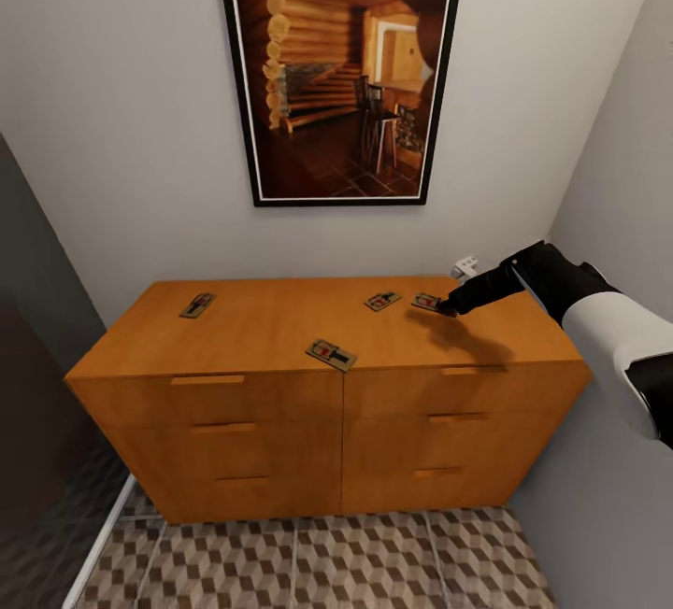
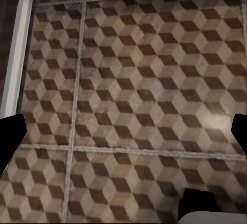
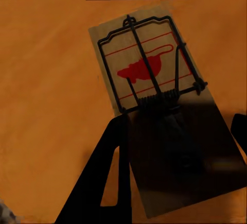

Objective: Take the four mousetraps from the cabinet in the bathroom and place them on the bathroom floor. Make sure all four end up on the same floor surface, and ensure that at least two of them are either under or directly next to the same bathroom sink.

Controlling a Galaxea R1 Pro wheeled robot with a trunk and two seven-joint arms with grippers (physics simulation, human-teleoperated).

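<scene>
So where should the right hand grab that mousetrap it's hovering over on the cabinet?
Probably across the two long edges of the mousetrap at its bare wooden end, coming straight down from above. It lies flat on the cabinet, and the wire bar and spring cover the other end. The right hand already sits over it.

We see an orange-brown wooden cabinet [image 1: 280, 385] whose top carries flat tan wooden mousetraps [image 1: 331, 354] with dark wire and red marks; in the right wrist view the nearest tan mousetrap board [image 3: 154, 90] bears a red printed shape and thin red lines under black wire. Below lies a tiled bathroom floor [image 2: 134, 95] of brown, beige and white cubes with pale grout. Our black right gripper [image 1: 449, 308] joins a white forearm. The walls are pale grey.
</scene>
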